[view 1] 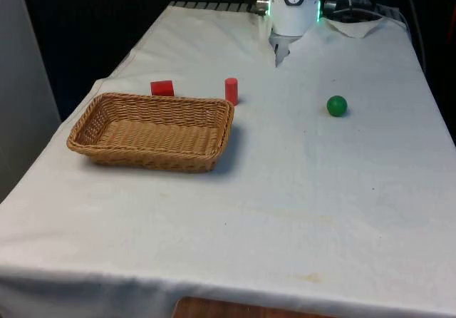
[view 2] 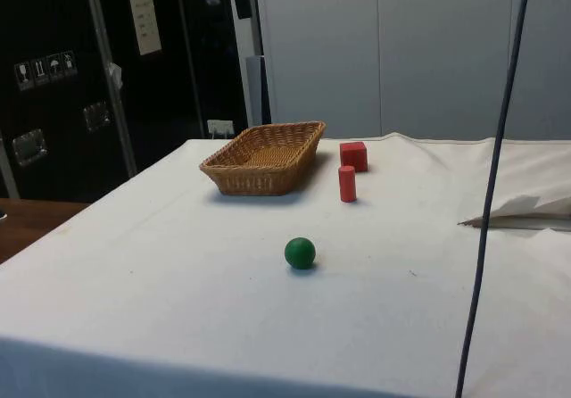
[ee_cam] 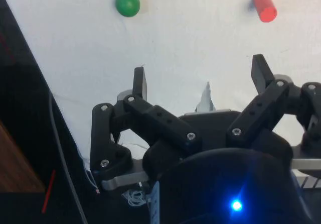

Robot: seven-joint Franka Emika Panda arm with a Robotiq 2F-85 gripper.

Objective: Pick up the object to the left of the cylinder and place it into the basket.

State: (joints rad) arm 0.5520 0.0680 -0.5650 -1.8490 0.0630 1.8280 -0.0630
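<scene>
**Pincer spread wide, cube waiting by the basket**

The pincer (ee_cam: 200,81) hangs above the white counter (view 1: 320,182), fingers (ee_cam: 140,82) well apart and gripping nothing. Beneath it lie the green ball (ee_cam: 127,3) and the red cylinder (ee_cam: 264,6). Across the counter, the red cube (view 1: 162,88) sits just behind the wicker basket's (view 1: 206,162) far rim, on the front view's left of the upright cylinder. The ball rests well apart, on the front view's right.
</scene>
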